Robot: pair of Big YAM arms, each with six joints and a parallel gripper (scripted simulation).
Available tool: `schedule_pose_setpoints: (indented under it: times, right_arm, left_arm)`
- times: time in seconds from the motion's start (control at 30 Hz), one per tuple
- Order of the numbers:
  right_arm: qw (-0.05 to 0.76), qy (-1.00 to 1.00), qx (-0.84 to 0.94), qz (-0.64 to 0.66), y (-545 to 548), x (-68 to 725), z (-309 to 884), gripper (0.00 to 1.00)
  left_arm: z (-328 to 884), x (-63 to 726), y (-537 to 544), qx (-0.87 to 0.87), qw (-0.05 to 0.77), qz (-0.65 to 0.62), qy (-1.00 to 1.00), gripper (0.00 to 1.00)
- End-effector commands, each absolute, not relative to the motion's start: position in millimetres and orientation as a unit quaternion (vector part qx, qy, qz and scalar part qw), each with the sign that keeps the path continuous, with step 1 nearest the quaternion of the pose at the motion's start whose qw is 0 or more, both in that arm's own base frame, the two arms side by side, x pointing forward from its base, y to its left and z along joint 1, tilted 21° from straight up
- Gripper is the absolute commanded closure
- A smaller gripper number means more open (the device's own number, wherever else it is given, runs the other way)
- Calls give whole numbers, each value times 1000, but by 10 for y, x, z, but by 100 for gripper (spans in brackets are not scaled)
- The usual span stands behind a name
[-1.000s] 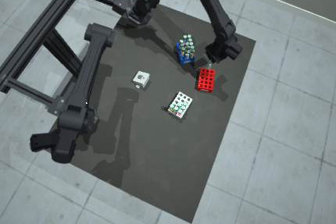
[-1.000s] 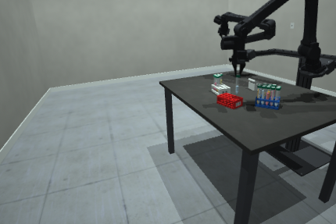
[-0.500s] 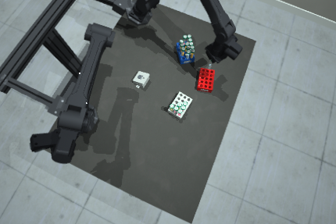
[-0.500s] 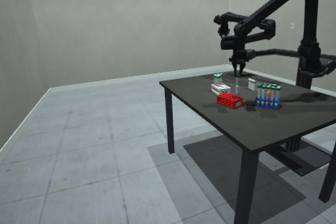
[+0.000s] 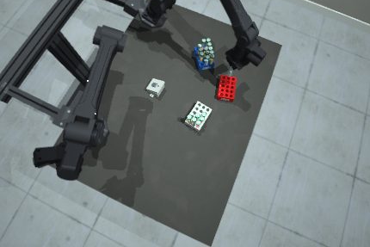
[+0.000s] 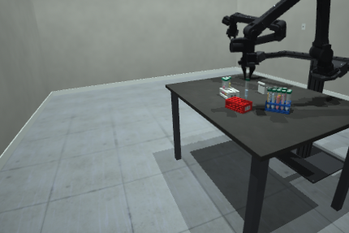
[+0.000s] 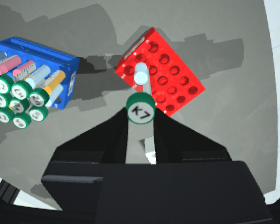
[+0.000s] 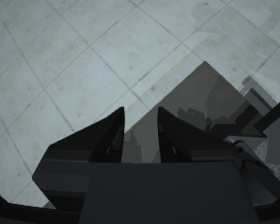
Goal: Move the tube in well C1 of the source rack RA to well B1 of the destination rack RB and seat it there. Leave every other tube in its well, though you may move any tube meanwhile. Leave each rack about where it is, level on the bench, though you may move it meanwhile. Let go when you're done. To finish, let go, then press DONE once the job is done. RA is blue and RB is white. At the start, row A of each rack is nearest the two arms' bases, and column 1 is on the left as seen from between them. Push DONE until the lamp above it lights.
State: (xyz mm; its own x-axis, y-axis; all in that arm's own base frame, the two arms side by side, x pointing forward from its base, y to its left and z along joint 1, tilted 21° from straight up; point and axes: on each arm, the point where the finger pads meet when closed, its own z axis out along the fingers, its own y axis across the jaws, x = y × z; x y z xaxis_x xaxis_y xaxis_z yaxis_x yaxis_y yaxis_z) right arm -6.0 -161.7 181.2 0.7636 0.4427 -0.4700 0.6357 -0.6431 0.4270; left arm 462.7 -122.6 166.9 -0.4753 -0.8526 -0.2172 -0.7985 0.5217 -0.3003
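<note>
My left gripper is shut on a clear tube with a green cap marked K7. The tube hangs roughly upright in the air near the red rack. The blue source rack RA stands with several green-capped tubes, to the left in the left wrist view. The white destination rack RB holds several green-capped tubes toward one end and has empty wells at the other. My right gripper is open partway and empty, away from the racks. The wells' exact letters cannot be read.
An empty red rack stands between the blue and white racks, close to the held tube. A small white box stands nearer the arm bases; its lamp's state cannot be made out.
</note>
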Motion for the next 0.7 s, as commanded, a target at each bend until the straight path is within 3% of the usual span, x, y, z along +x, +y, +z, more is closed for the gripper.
schedule_pose_setpoints:
  times: [0.0,0.67]
  right_arm:
    - [311,299,887,-165,-1640,-55,1973,70]
    - [311,299,887,-165,-1640,-55,1973,70]
  left_arm:
    - [1538,4656,-1235,-485,165,-74,855,100]
    - [1477,4665,-1226,-486,165,-74,855,100]
